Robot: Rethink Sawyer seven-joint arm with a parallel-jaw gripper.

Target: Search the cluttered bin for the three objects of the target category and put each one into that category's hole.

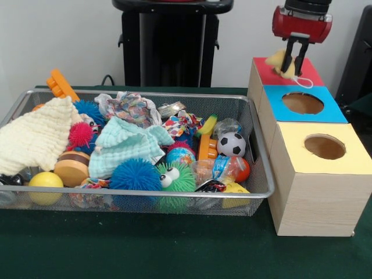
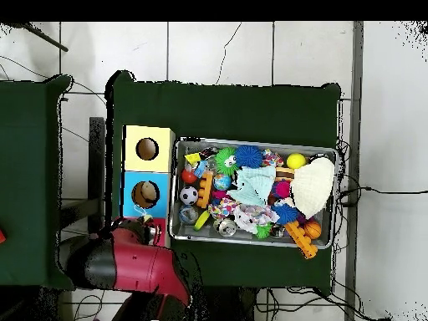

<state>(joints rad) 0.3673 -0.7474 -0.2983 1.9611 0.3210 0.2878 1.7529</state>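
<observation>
While poised above the red box [image 1: 286,72], the claw [image 1: 296,65] grips a small pale yellow plush toy [image 1: 280,61] with a white loop hanging off it, its fingers closed on the fabric. Next along: blue box [image 1: 302,104], then yellow box [image 1: 322,148], each with a round hole. Beside the boxes on the green counter [image 1: 145,250], a wire mesh bin [image 1: 139,197] holds a cream cloth [image 1: 35,139], mint cloth [image 1: 125,145], soccer ball [image 1: 231,144], blue spiky ball [image 1: 135,174] and yellow ball [image 1: 45,181].
</observation>
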